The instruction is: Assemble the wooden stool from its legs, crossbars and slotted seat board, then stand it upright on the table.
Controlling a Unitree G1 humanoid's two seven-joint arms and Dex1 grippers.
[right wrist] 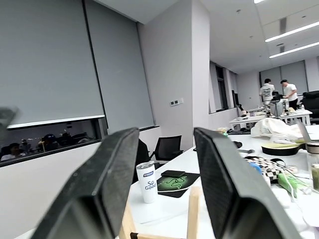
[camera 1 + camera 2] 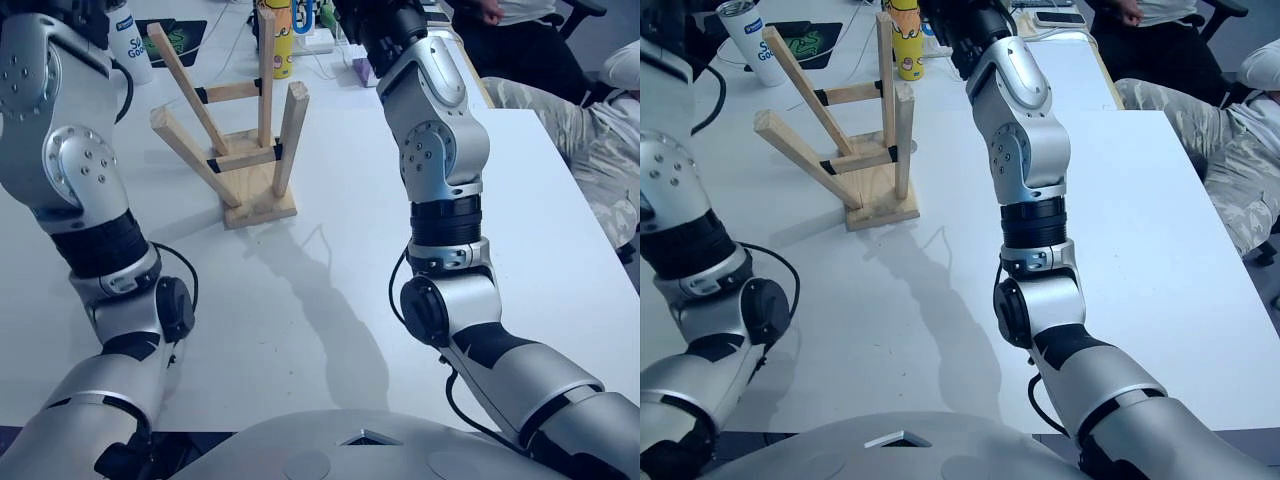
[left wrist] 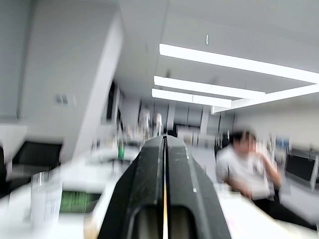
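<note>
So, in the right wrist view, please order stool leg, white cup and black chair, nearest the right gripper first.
1. Stool leg, close in front of the right gripper.
2. White cup, standing farther out on the table.
3. Black chair, behind the table's far edge.

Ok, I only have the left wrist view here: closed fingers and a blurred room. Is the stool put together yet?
Observer: It looks assembled, but the stool rests upside down on its seat board, with its legs pointing up.
Operator: Is the right gripper holding it?
Observer: No. In the right wrist view the right gripper is open, with nothing between its fingers.
Operator: Anything close to the stool?
Observer: A white tumbler and a yellow can stand behind it on the table.
</note>
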